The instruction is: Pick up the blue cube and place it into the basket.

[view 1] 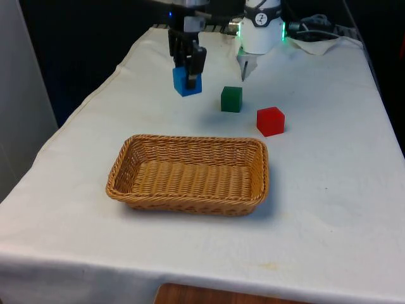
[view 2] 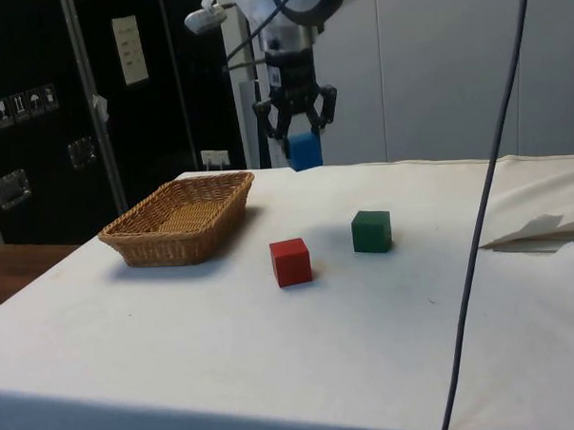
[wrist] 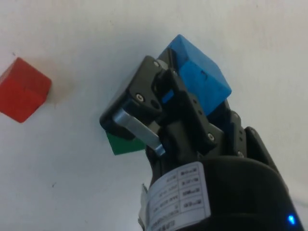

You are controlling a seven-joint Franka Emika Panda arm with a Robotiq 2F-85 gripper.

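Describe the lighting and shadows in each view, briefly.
Front view: even, soft light; the basket casts a faint shadow on the cloth, as do the green cube and red cube. Side view: bright cloth, dark cabinets behind; the blue cube in the tool hangs above the table. Wrist view: flat light, a soft shadow beside the red cube.

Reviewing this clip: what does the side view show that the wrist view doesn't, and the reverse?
Side view alone: the wicker basket on the white cloth, and clear air between the blue cube and the table, so the cube is lifted. Wrist view alone: the close grip, the cube's faces pressed between the fingers. Shared: the gripper shut on the blue cube, plus the red cube and the green cube resting on the cloth, apart from each other.
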